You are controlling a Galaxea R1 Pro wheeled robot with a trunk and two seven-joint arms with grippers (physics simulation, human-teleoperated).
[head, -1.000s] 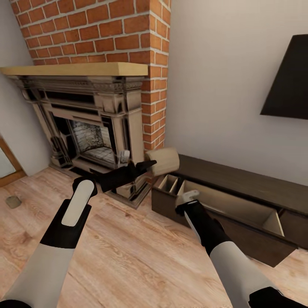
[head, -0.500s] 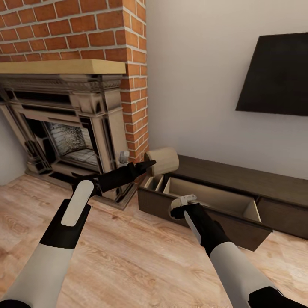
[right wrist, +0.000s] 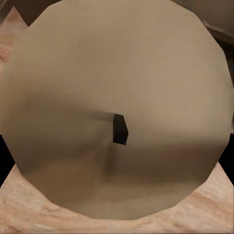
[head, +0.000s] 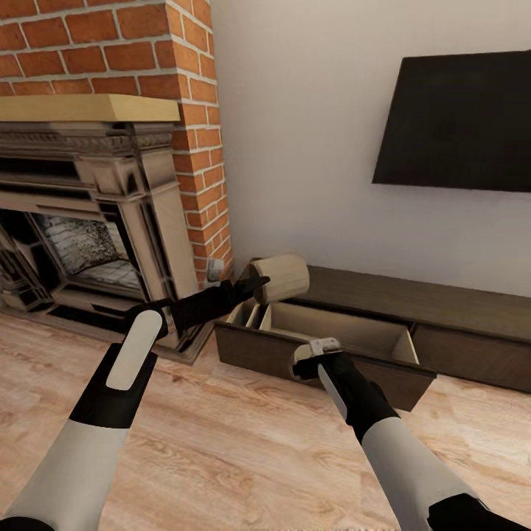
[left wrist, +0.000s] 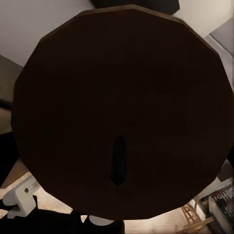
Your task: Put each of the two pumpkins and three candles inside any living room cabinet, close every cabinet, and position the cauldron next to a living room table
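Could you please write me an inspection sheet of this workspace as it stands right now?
Surface: light wood plank floor; nothing seen lying on it.
Job's things: one stout cream-beige candle lies on its side in the left gripper, above the open end of the long dark-brown wood cabinet; its pulled-out drawer shows a tan interior with nothing seen in it. A second cream-beige candle is in the right gripper, its wick towards the wrist camera.
Clutter: nothing seen.
Grippers: each shut on a candle.
Cables: nothing seen.
Surroundings: red brick chimney, ornate fireplace, dark wall screen.
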